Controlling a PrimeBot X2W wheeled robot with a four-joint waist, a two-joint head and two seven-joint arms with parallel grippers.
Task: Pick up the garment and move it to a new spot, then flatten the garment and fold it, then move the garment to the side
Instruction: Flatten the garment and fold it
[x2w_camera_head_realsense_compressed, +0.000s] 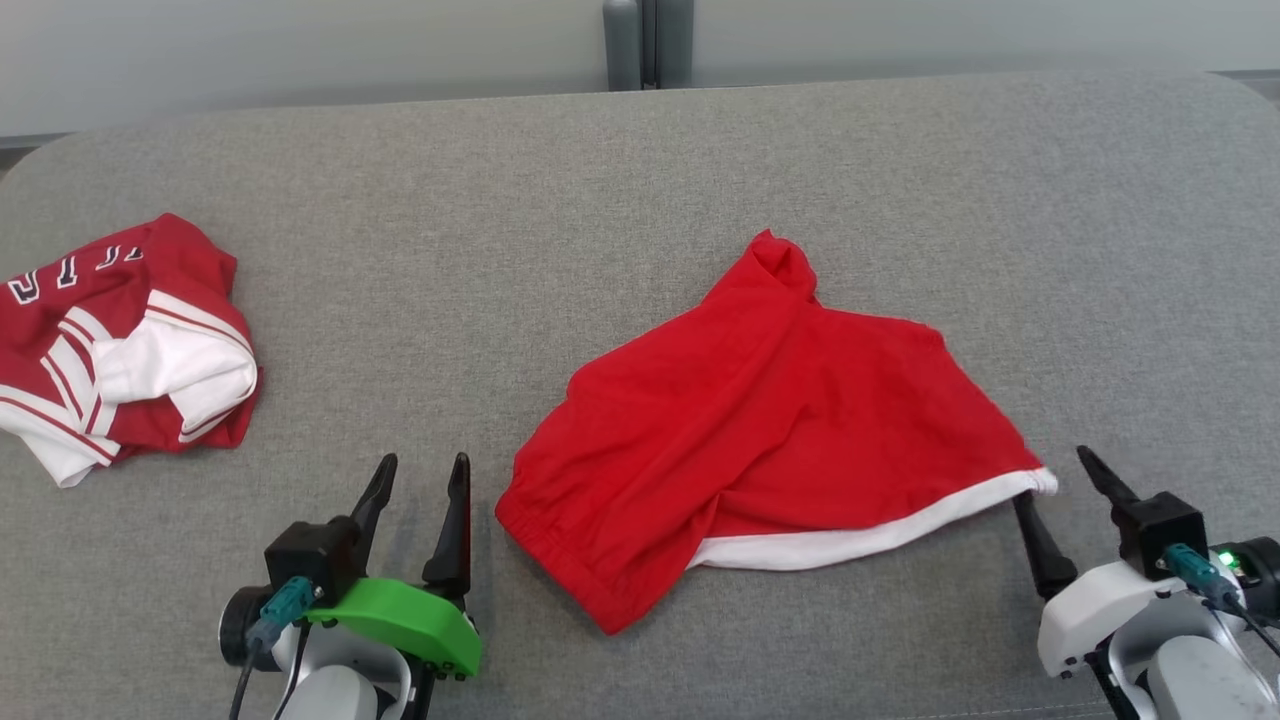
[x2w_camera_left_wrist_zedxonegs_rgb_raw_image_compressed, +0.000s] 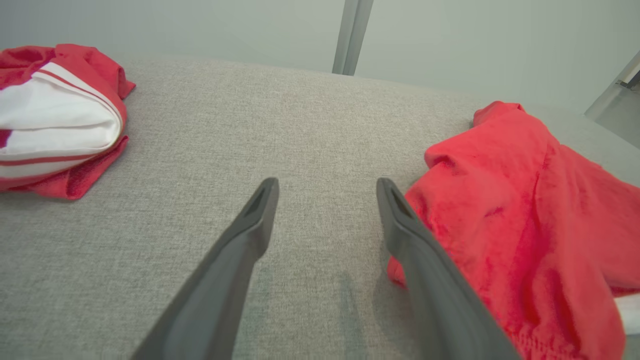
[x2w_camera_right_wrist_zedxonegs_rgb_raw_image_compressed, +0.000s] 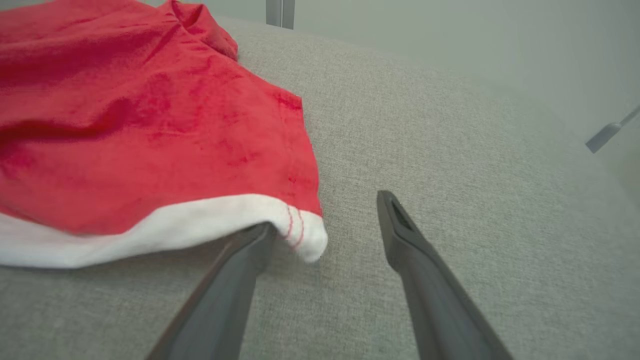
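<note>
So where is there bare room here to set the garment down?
Bare grey surface lies along the far edge, between the striped garment and the red shorts, and right of the shorts. Crowded: the front, where left gripper and right gripper flank the shorts.

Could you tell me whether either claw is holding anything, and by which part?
Nothing is held: left claw and right claw are open; one right finger lies under the garment's white hem corner.

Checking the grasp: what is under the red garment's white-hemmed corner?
One finger of the open right gripper reaches under the white hem, tip hidden; its other finger stands clear over the grey cushion. What else the garment covers cannot be seen.
</note>
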